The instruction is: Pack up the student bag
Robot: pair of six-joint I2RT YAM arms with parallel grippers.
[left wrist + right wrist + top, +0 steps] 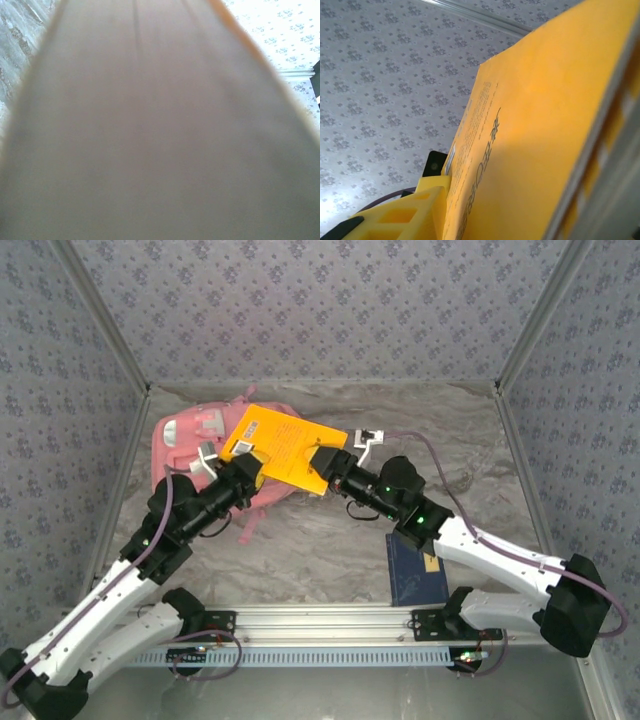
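Nearest, a blue book (417, 572) is lying by the right arm. At far left the bag (182, 442) is lying with the yellow book (282, 445) overlapping it. Left gripper (246, 462) is pinching that book, fingers nearly closed. Right gripper (322, 458) is straddling its right edge, grip unconfirmed. Loading appears underway. The next move likely needs a firm hold, then lowering into the bag.

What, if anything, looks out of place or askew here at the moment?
The orange book hangs tilted over the student bag, gripped by the left gripper with the right gripper at its opposite edge, not yet inside. A dark blue book lies apart by the right arm.
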